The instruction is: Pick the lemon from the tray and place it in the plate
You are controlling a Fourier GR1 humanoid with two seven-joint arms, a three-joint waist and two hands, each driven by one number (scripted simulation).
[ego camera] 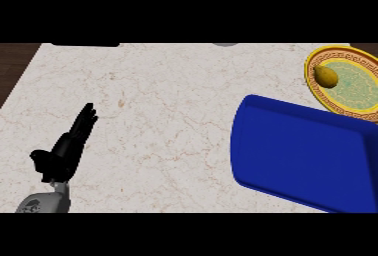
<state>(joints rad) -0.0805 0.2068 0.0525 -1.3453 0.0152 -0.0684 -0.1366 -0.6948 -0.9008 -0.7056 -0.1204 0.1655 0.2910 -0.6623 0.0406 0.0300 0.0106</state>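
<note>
Lemon [326, 76] sits in the plate [358, 86], upper right, off the tray [295, 150]: placing seems done. Left hand [70, 145], lower left, rests straight-fingered; no further move seems needed.

We have a single head view, looking steeply down on the counter [162, 100] from the robot's side. Framing is close: tray [303, 150] and plate [358, 82] run off the right edge, left hand [63, 155] enters lower left.
</note>
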